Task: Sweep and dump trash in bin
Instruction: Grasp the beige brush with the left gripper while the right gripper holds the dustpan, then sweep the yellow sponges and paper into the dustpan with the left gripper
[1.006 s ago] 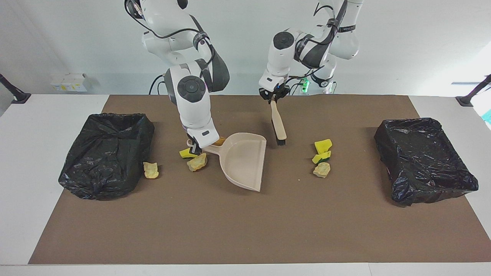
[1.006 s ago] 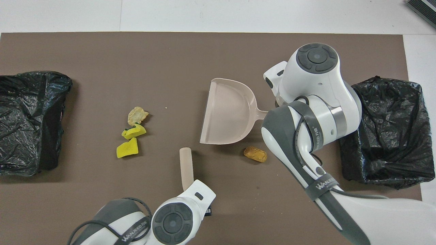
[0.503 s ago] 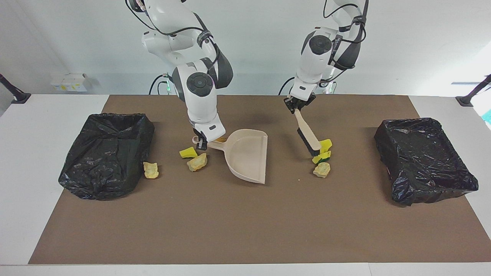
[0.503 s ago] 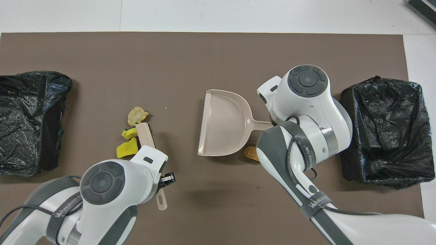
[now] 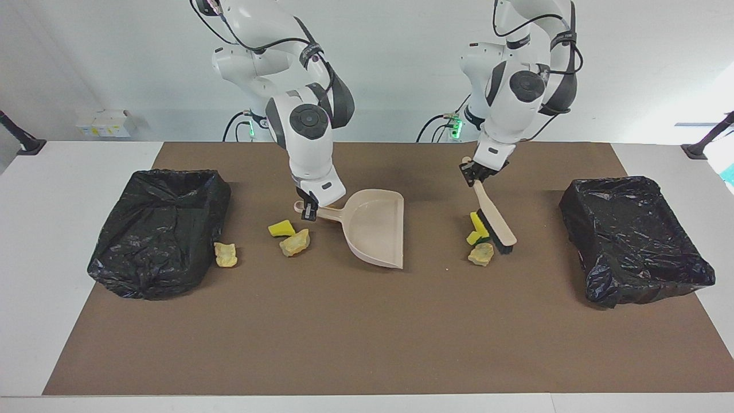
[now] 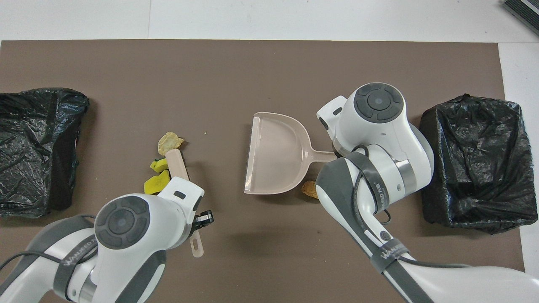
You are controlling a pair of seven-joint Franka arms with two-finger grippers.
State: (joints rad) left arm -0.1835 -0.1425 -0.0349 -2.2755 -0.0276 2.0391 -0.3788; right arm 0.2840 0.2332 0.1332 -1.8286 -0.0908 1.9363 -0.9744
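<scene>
Beige plastic dustpan (image 5: 375, 229): handle pinched by right gripper (image 5: 309, 210); yellow sponge and tan trash lumps (image 5: 481, 244) a little way from dustpan, below bristles of beige brush (image 5: 495, 221) clamped in left gripper (image 5: 475, 175).
Overhead: left gripper (image 6: 198, 219) grips brush (image 6: 177, 165) handle; trash lumps (image 6: 162, 162) below raised brush, toward left arm's end from dustpan (image 6: 276, 162).

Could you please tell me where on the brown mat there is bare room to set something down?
The wide strip of brown mat farthest from the robots is bare. Crowded: around the beige plastic dustpan, the wooden brush with its trash cluster, and the lumps beside the black-lined bin.
</scene>
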